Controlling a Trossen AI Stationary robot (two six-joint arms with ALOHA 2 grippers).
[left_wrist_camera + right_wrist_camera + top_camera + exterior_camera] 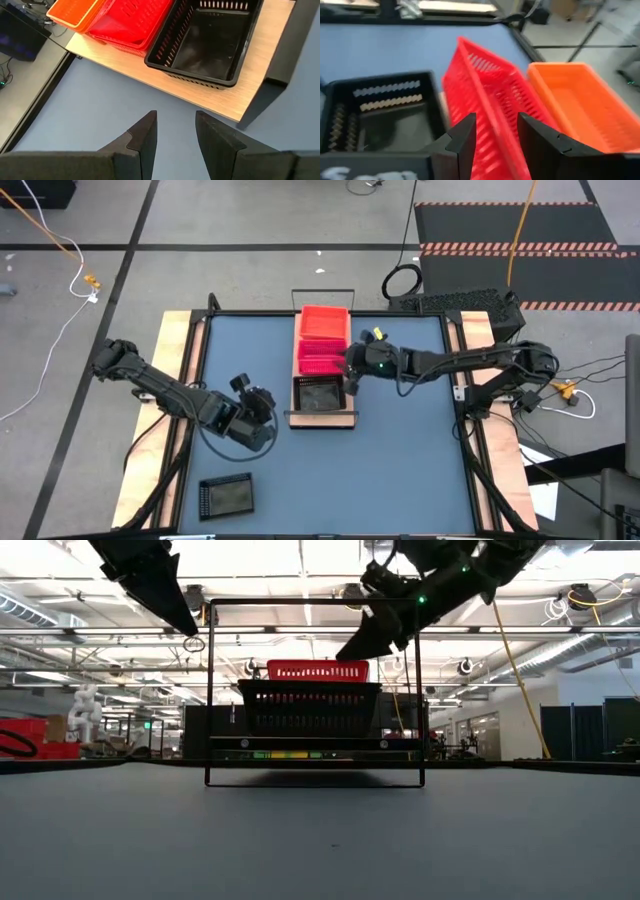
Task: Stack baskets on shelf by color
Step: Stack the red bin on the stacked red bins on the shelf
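Three baskets (322, 365) sit in a row on the shelf (323, 418); a fourth basket (226, 497) lies apart on the table (400, 470).

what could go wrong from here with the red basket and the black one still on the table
The right hand hovers open over the red basket, whose near wall sits between its fingers; the basket looks tilted, so it may not settle flat or could nudge the orange basket on the shelf. The spare black basket lies a short way from the left hand, within easy reach.

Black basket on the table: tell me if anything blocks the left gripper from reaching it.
Nothing visible does. The left gripper hangs open over bare tabletop, and the loose black basket lies apart from the shelf, with open table between them.
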